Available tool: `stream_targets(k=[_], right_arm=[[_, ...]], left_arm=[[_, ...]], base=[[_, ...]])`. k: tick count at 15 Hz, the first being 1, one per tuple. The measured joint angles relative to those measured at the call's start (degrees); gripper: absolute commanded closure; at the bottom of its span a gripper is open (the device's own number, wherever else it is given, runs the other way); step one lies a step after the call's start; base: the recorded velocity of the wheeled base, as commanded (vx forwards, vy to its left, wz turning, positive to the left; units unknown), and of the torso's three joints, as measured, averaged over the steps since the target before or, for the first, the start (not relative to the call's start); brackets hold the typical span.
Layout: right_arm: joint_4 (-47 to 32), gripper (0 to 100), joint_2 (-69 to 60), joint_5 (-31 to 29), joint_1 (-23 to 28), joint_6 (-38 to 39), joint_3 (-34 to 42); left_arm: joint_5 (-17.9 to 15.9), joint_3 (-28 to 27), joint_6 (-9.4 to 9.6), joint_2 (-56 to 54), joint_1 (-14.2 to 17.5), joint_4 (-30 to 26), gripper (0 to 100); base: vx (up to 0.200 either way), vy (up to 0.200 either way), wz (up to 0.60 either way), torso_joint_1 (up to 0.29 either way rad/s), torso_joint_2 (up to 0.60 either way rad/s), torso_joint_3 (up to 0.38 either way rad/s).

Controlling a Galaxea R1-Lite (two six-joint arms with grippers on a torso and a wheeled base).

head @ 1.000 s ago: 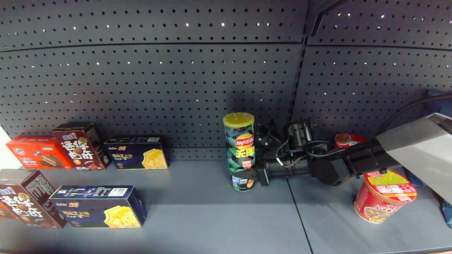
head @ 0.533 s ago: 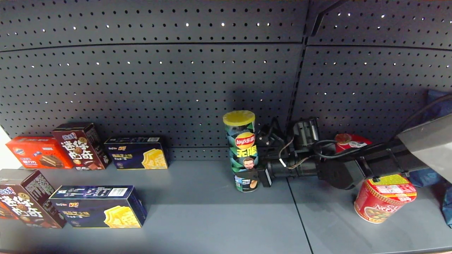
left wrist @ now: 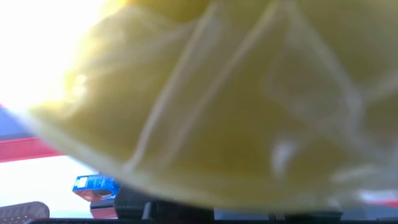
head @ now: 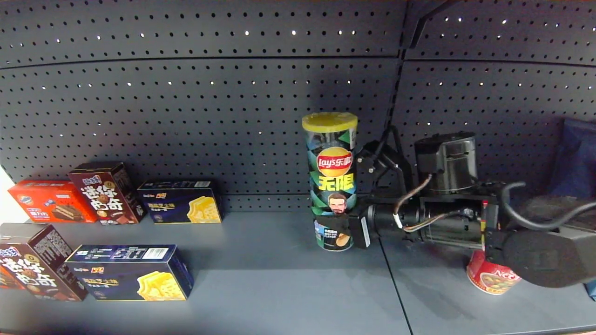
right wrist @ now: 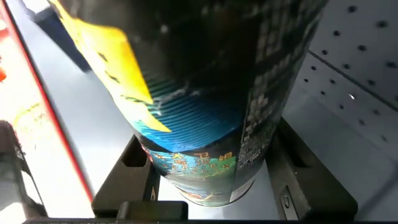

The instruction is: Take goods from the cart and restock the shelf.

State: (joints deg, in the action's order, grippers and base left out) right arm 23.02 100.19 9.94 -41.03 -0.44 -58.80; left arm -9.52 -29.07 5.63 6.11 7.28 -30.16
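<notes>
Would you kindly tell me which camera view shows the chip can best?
The head view: the whole chip can is upright, yellow lid to base, with the right claw clamped low on it. The right wrist view gives its lower part, very close. The left wrist view has an unidentifiable yellow blur.

Retail shop, grocery aisle. Evidence: dark gondola shelf (head: 260,288) with a perforated back panel (head: 186,116), and packaged goods faced out along it: biscuit boxes (head: 179,201), a chip canister (head: 331,181), and a red instant noodle cup (head: 489,279).
</notes>
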Motion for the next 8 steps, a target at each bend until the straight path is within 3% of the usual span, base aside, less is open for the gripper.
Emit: stream_targets(k=[2,6,8], right_arm=[[0.20,100,-3.91,-6.74,-2.35,3.01,3.62],[7.12,100,-10.89,-8.48,-5.13,5.19,13.31],[16.02,100,-12.68,-8.52,-5.29,5.23,20.60]], left_arm=[[0.06,-0.05,-0.02,-0.11,0.10,0.02,100],[1.80,-1.05,-0.02,-0.11,0.95,0.06,100],[1.83,-1.74,-0.02,-0.13,2.30,0.11,100]], base=[[0.000,0.000,0.00,0.000,0.00,0.000],[0.000,0.000,0.00,0.000,0.00,0.000],[0.000,0.000,0.00,0.000,0.00,0.000]])
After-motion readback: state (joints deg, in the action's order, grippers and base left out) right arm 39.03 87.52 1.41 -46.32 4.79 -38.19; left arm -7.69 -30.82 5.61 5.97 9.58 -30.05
